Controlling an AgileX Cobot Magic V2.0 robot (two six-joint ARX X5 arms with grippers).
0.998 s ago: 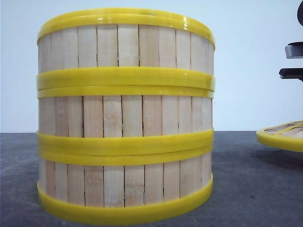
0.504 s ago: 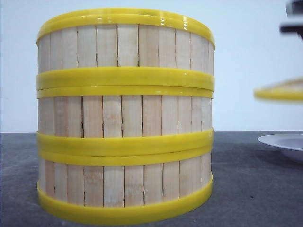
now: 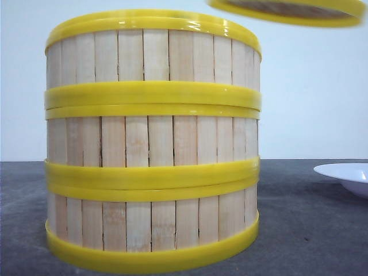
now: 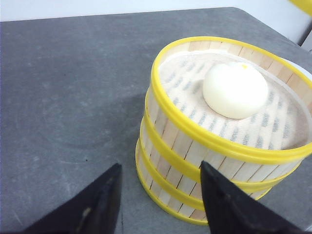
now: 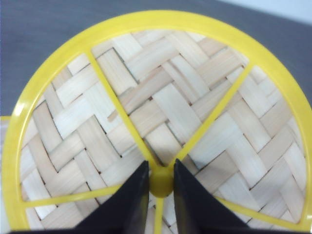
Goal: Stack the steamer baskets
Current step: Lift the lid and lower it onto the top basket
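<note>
Three steamer baskets (image 3: 152,144) stand stacked in one column on the dark table, filling the front view. The top basket (image 4: 234,117) holds a white bun (image 4: 235,90) on a cloth liner. My left gripper (image 4: 158,178) is open, in the air, high enough to look down into the stack's open top, with nothing between its fingers. My right gripper (image 5: 161,178) is shut on the yellow centre knob of the woven lid (image 5: 161,112). The lid (image 3: 290,10) hangs in the air above and to the right of the stack's top rim in the front view.
A white plate (image 3: 345,175) sits on the table at the right edge of the front view. Dark grey table surface (image 4: 68,87) stretches to the left of the stack.
The lid has risen off the plate and travelled up and leftward, from low at the right edge to above the stack's top right. The stack and left gripper stay put.
</note>
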